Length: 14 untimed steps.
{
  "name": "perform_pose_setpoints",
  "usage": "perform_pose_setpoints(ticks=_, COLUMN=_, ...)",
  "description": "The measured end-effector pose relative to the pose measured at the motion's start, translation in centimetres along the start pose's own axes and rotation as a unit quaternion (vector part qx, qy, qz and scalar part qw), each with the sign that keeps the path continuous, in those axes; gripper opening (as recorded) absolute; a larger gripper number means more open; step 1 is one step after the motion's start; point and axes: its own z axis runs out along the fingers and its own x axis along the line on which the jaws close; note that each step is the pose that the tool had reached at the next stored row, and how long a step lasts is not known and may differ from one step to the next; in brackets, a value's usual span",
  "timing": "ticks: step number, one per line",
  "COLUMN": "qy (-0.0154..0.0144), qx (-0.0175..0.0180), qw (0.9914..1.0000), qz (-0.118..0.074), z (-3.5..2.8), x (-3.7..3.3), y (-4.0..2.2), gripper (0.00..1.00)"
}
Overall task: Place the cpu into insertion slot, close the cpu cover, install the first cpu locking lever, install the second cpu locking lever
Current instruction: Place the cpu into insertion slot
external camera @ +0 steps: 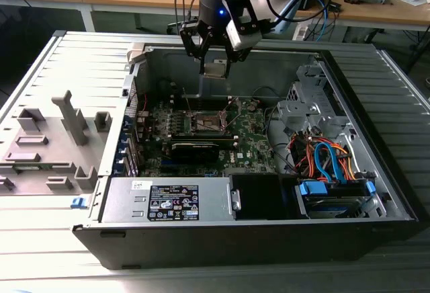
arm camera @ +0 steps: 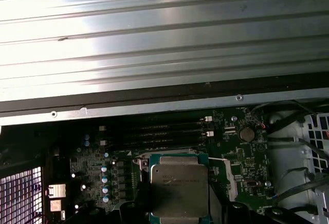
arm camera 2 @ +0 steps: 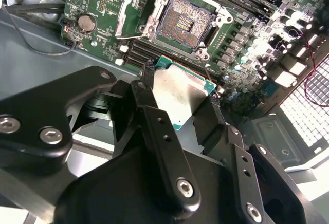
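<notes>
My gripper [external camera: 215, 66] hangs above the open computer case, shut on the cpu [external camera: 215, 70], a small square chip with a silver top and a green edge. In both wrist views the cpu [arm camera 2: 177, 93] [arm camera: 180, 188] sits flat between the black fingers [arm camera 2: 149, 77]. The insertion slot [arm camera 2: 185, 24] lies open on the green motherboard, its brownish contact field bare, a little beyond the chip. The slot [external camera: 207, 122] is well below the gripper in the exterior view. The cpu cover [arm camera 2: 129, 9], a silver frame, stands tilted up beside the slot.
A long black card [external camera: 201, 147] lies just in front of the slot. A power supply [external camera: 168, 202] fills the case's near side, and a drive cage with orange and blue cables [external camera: 329, 162] sits toward the exterior view's right. A grey fixture [external camera: 70, 121] stands outside the case.
</notes>
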Motion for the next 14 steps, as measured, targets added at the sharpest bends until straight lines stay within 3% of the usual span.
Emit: perform_pose_setpoints(ticks=14, qy=-0.0008, qx=-0.0002, qw=0.99996, qz=0.009, z=0.01, x=0.0, y=0.0, gripper=0.54)
